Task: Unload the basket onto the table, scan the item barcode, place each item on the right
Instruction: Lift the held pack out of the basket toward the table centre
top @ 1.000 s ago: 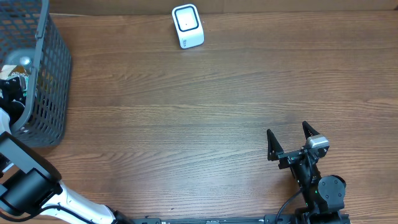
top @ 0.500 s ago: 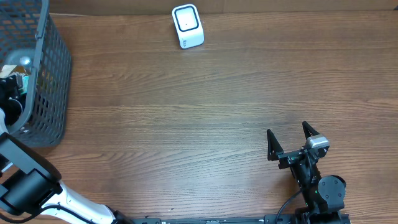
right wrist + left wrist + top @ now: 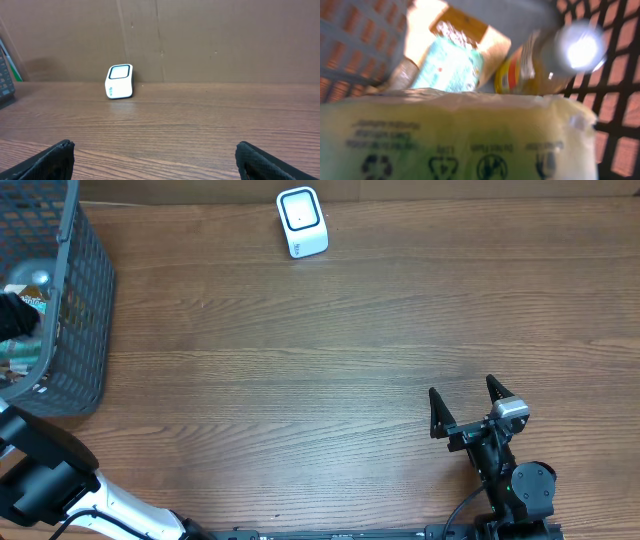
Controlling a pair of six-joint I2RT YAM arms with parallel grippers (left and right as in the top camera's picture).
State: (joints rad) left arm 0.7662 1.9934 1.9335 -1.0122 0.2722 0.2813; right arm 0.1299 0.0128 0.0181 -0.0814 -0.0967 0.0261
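Right jaws: spread wide, nothing between them; right gripper (image 3: 462, 408) is held well above the table (image 3: 300, 380), near the front right edge.
Left jaws: cannot tell. The left wrist view shows no fingers, and overhead the left gripper (image 3: 14, 317) is only a dark shape inside the basket (image 3: 80, 290) at the left edge of the frame.
Item: pale green package (image 3: 445, 135) fills the lower half of the left wrist view, very close and blurred; a row of small symbols and upside-down print shows, no barcode readable.
Item location: inside the basket, in front of the other goods; overhead does not show it clearly.
Left wrist only: teal packet (image 3: 450, 67) and a bottle (image 3: 555, 55) with a shiny glaring cap lie behind the package, mesh wall around them.
Scanner: white scanner (image 3: 301, 222) stands at the far edge of the table, well apart from both grippers.
Right wrist only: scanner (image 3: 119, 81) seen from the side, upright against a brown board (image 3: 200, 40); own fingertips at the lower corners, bare wood between them.
Overhead only: layout of basket far left, scanner top centre, right gripper bottom right.
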